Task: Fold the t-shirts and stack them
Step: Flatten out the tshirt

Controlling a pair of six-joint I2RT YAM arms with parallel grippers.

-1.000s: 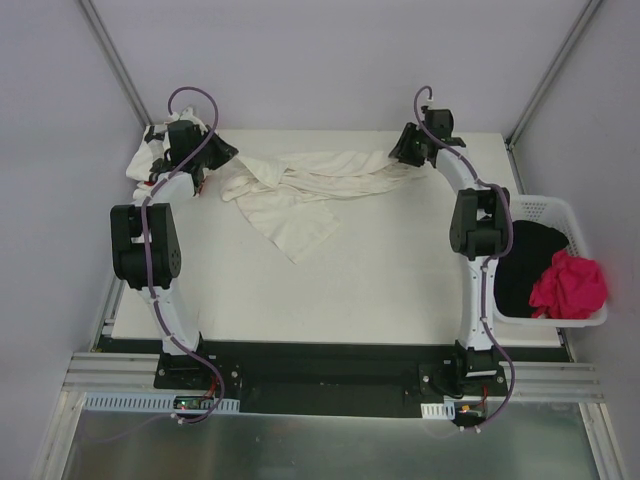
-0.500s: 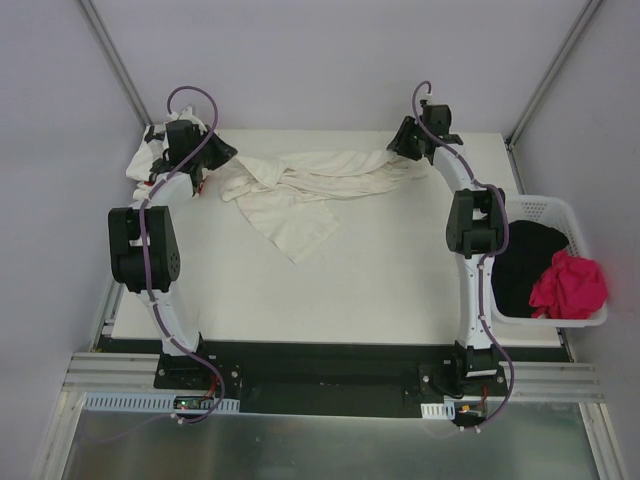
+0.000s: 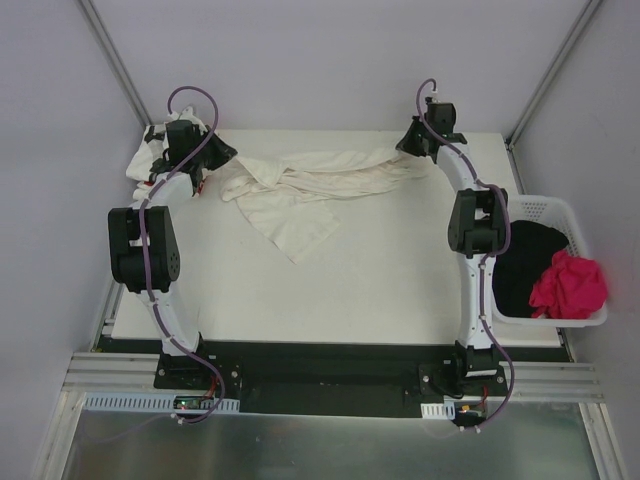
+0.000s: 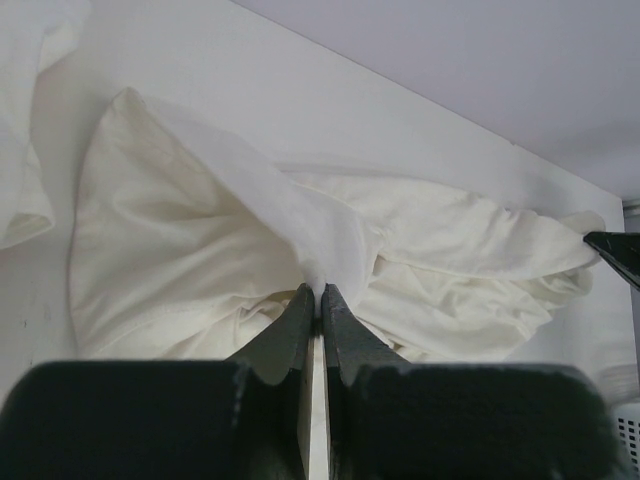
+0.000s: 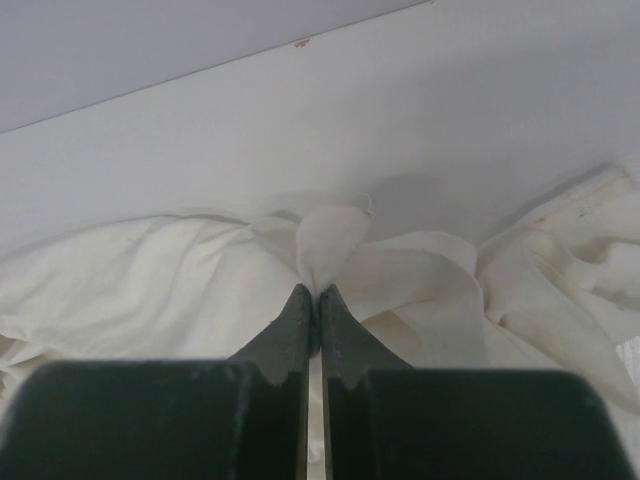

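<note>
Both closed: left hand [image 4: 317, 300] and right hand [image 5: 312, 297] each pinch shirt [image 4: 180, 220]. Light, limp, likely sags between them; hems probably hold best.

Overhead camera looks down on the table [image 3: 400, 290]; both wrist cameras closely face the cream t-shirt [image 4: 180, 240].

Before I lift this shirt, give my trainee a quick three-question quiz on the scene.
1. True or false: the left fingers and the right fingers both pinch the cream t-shirt.
2. What lies in the basket? A black cloth and pink cloth; B a star-print shirt; C nothing.
3. Fill in: the basket stands beside the ____ arm.
Key: 1 true; 2 A; 3 right.
</note>
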